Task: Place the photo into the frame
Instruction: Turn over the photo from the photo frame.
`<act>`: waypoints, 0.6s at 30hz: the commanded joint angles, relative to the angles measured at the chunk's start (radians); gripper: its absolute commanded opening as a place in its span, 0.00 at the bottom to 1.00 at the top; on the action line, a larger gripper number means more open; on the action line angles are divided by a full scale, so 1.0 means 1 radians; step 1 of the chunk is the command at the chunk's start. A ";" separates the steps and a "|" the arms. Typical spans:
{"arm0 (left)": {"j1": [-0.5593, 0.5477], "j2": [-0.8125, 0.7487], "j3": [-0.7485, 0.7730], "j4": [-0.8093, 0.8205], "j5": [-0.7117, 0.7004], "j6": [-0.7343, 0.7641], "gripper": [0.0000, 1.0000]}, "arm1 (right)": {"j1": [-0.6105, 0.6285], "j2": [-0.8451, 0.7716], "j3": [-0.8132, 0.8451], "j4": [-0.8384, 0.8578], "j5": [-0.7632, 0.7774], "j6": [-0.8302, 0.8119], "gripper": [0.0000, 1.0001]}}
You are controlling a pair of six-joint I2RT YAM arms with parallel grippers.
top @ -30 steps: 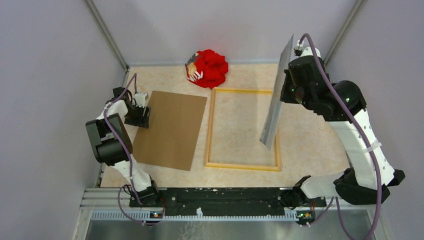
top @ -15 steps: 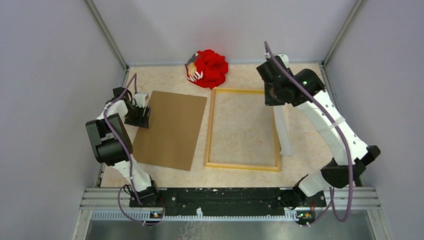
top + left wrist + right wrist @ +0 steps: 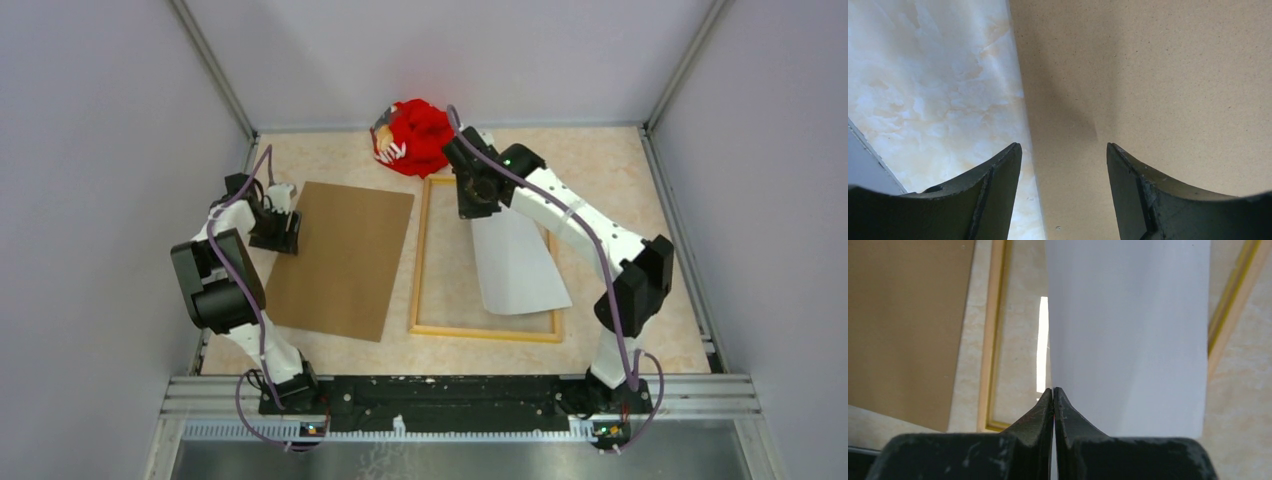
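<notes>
The photo (image 3: 515, 262) shows only its plain white back. It hangs tilted over the right half of the frame (image 3: 420, 262), a thin wood-coloured rectangle lying flat on the table. My right gripper (image 3: 472, 205) is shut on the photo's far edge, above the frame's far side. In the right wrist view the white sheet (image 3: 1133, 335) runs away from the closed fingertips (image 3: 1053, 390), with frame rails on both sides (image 3: 993, 335). My left gripper (image 3: 1063, 147) is open and empty, its fingers astride the left edge of the brown backing board (image 3: 1158, 80).
The brown backing board (image 3: 345, 258) lies flat left of the frame. A red crumpled cloth object (image 3: 418, 136) sits at the far edge, just behind the frame's far rail. Grey walls close in the table on three sides.
My right arm has swung left and lowered, carrying the photo from upright at the frame's right rail to slanting over the frame's interior. The left arm has not moved.
</notes>
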 commanded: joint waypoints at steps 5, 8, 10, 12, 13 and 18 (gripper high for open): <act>-0.003 -0.049 -0.011 0.007 0.013 0.006 0.70 | 0.019 0.074 -0.081 0.177 -0.072 0.207 0.00; -0.004 -0.045 -0.013 0.009 0.014 0.005 0.70 | 0.027 0.073 -0.119 0.220 -0.062 0.285 0.00; -0.005 -0.043 -0.013 0.011 0.014 0.005 0.70 | 0.030 0.069 -0.143 0.241 -0.055 0.350 0.00; -0.005 -0.043 -0.014 0.012 0.015 0.005 0.70 | 0.031 0.061 -0.172 0.265 -0.053 0.402 0.00; -0.005 -0.042 -0.015 0.013 0.017 0.005 0.70 | 0.032 0.056 -0.186 0.288 -0.054 0.421 0.00; -0.004 -0.044 -0.016 0.016 0.016 0.008 0.69 | 0.033 0.042 -0.207 0.299 -0.029 0.485 0.00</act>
